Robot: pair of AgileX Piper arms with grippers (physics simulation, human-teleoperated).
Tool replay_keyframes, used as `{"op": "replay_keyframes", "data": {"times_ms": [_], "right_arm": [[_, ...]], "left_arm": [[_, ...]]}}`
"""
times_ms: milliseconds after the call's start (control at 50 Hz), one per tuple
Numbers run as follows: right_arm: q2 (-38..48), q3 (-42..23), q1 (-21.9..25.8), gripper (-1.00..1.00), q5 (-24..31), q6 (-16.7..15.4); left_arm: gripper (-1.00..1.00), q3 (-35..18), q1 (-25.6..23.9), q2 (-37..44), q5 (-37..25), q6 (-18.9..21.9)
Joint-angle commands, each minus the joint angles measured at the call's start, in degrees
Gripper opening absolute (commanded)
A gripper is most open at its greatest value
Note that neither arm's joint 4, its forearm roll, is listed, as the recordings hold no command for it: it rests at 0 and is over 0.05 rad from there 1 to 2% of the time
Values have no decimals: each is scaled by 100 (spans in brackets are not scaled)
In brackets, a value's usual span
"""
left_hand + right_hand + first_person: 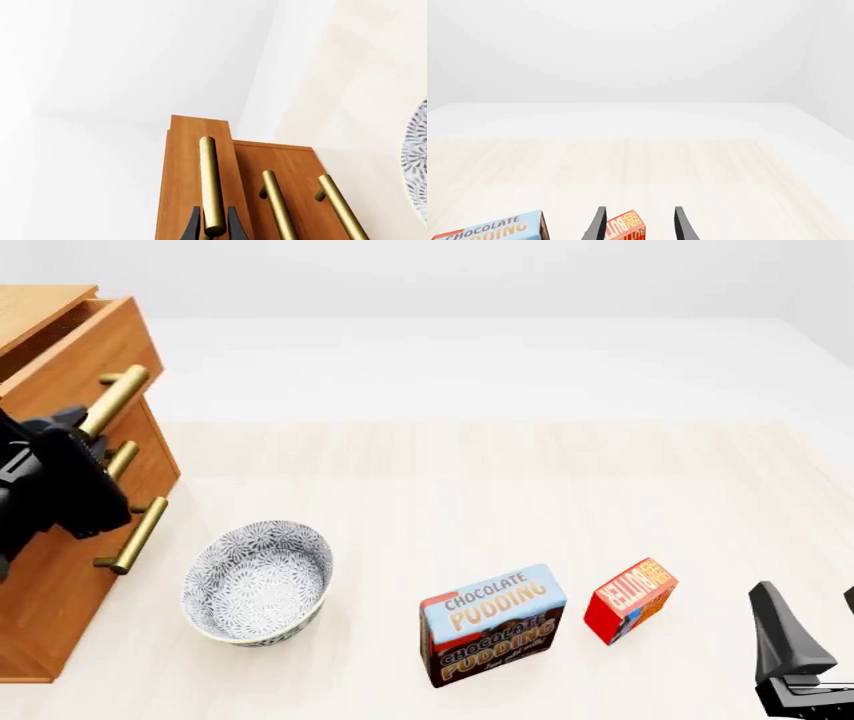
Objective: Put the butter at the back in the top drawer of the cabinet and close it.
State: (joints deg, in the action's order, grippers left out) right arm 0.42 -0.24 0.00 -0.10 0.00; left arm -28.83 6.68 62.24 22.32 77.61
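My right pincer [637, 225] hangs wide open near the butter [630, 600] on the table [534, 490], beside the pudding box [491, 625]. My left pincer [213, 225] clasps the top drawer's handle [211, 182].

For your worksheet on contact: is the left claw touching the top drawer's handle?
Touching. In the left wrist view the left claw has a dark finger on each side of the top drawer's brass handle, with no gap showing.

Blue-brown box [493, 625]: "CHOCOLATE PUDDING", printed twice. Butter [630, 600]: orange-yellow lettering, unreadable.
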Motion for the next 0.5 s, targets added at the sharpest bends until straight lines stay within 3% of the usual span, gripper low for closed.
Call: {"op": "replay_keyframes", "data": {"times_ms": [20,500], "right_arm": [[0,0,0,100,0,0],[0,0,0,100,0,0]], "left_arm": [[-100,117,-168,-81,-28,31],[-100,96,-543,214,127,18]]}}
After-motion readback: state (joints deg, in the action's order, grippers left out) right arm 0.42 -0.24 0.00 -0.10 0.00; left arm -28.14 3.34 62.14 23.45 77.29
